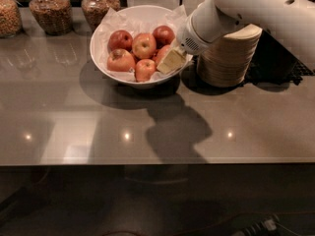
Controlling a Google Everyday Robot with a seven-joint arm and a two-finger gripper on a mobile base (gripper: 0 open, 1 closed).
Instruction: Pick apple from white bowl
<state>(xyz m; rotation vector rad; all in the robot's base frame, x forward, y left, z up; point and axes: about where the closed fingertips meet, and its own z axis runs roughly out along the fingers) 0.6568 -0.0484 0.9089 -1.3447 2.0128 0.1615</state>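
View of the counter [74, 127] with the white bowl [100, 64] as reference. My arm [261, 9] is reaching in from the right of the bowl, and my claw [171, 61] is sitting inside the bowl at its right-hand side, low over the crinkled paper lining [115, 21]. Whether the claw is open, closed or gripping cannot be told, since it is presenting only one pale, cream-coloured face to the camera. The apple [161, 53], smooth and orange-red, is lying in the right half of the bowl, touching the claw and partly covered by it. Five other apples are sharing the bowl: a dark red apple [163, 34] toward the far rim, a yellow-patched apple [143, 45] at the centre, two red ones [120, 40] [120, 61] on the left, and a small one [144, 69] at the near rim. A stack of cream disposable bowls [228, 58] is standing just right of the bowl, under my arm. Three glass jars [49, 9] [99, 3] are standing behind the bowl to its left. My arm's shadow [177, 132] is falling on the counter in front of the bowl.
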